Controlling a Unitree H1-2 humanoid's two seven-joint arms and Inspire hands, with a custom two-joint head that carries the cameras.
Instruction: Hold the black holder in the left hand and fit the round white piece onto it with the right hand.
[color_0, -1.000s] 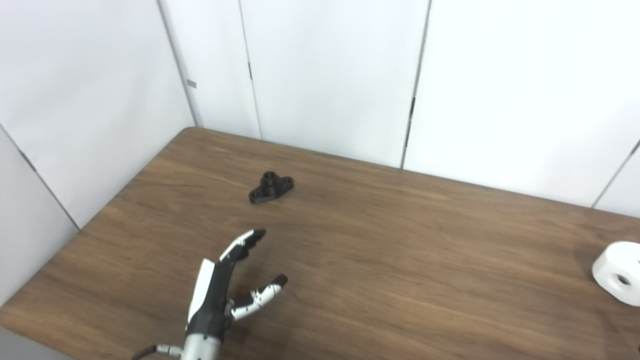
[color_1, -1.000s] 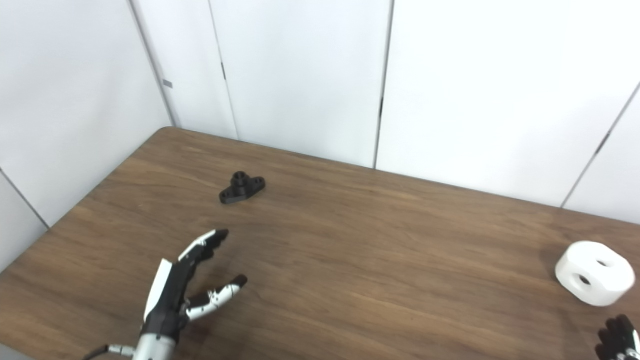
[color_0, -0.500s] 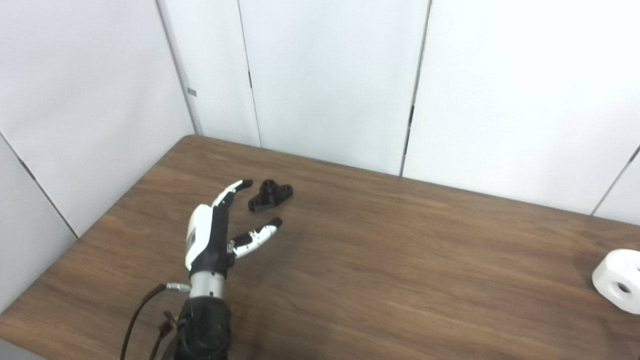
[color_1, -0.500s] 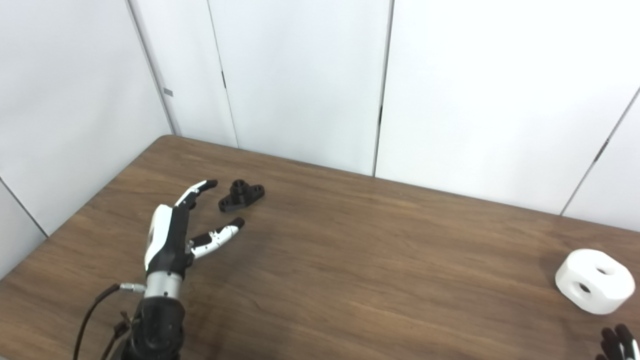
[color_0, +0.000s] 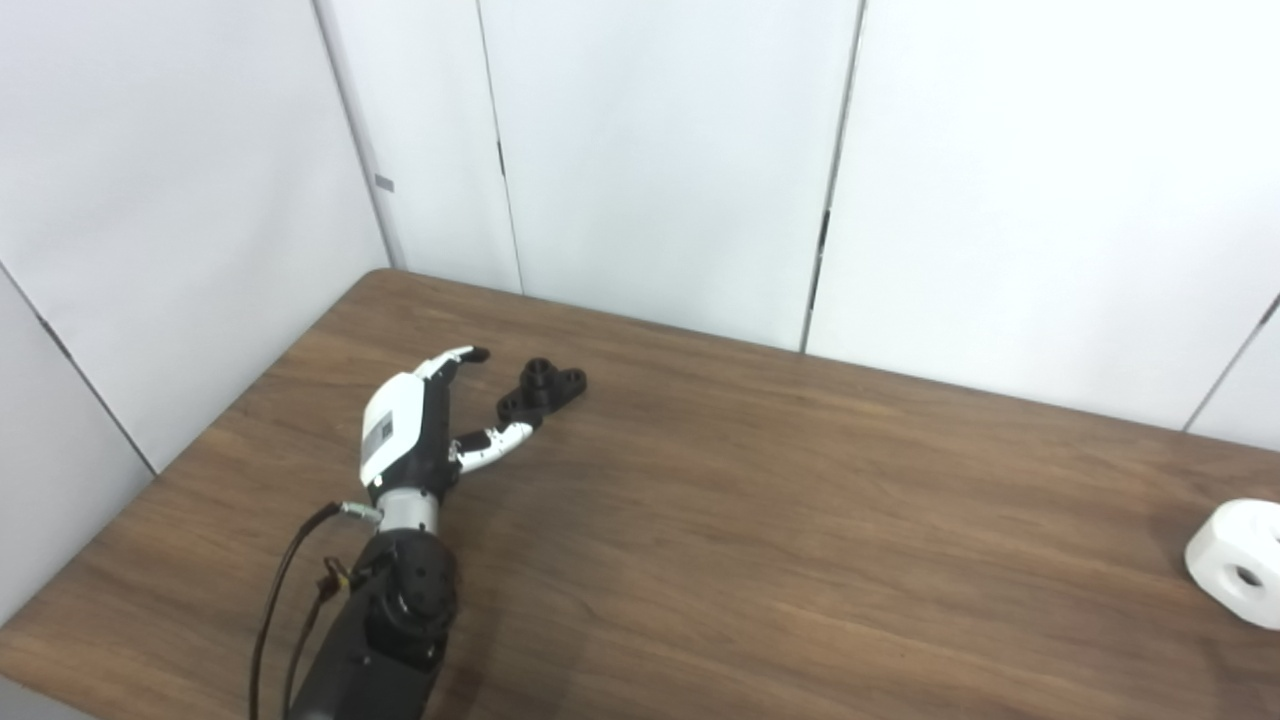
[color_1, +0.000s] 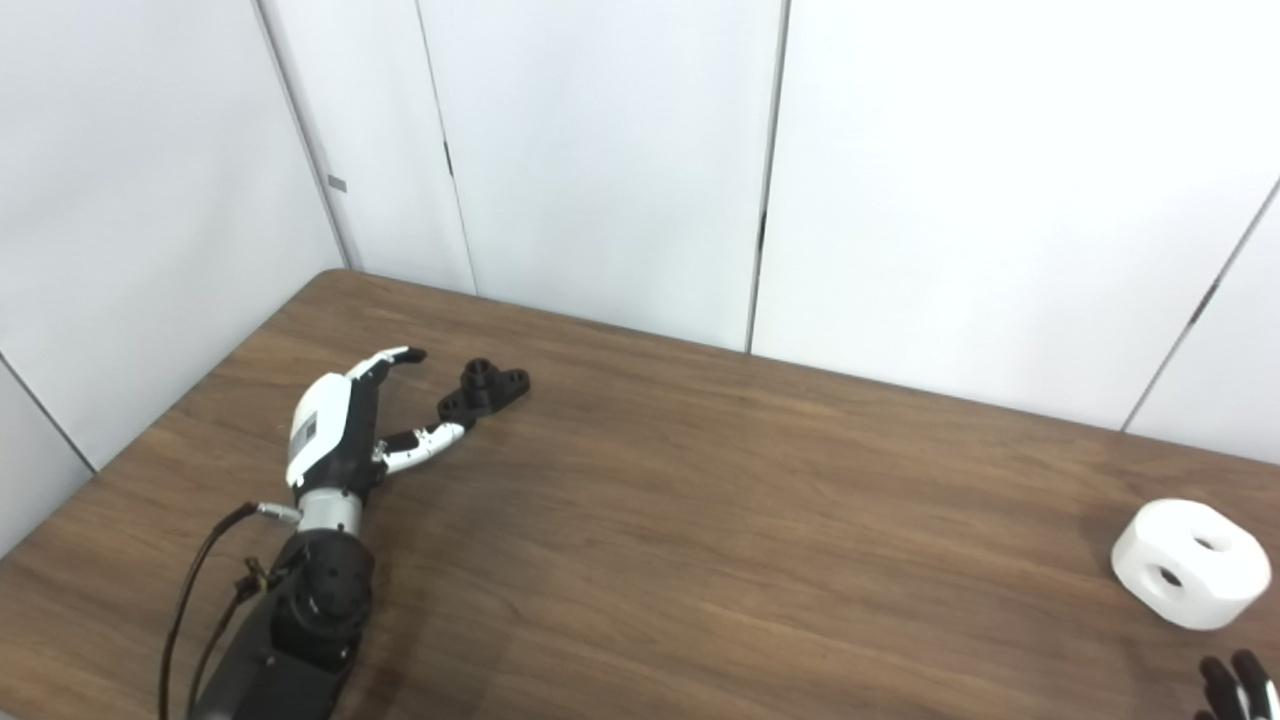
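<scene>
The small black holder (color_0: 541, 388) lies flat on the brown table (color_0: 780, 520), toward its far left. My left hand (color_0: 420, 425) is open just left of the holder, fingers spread, with the thumb tip reaching its near end; whether it touches is unclear. The round white piece (color_1: 1190, 562), with holes in its top and side, rests near the table's right edge. Only the dark fingertips (color_1: 1232, 686) of my right hand show at the bottom right corner in the right eye view, a little in front of the white piece.
White wall panels (color_0: 660, 150) close off the table at the back and on the left. The table's left edge runs diagonally close to my left forearm (color_0: 380, 640), which carries a loose cable.
My left hand has reached forward across the table from the near edge to the black holder. The camera tilted slightly early on. The white piece and the holder have stayed put.
</scene>
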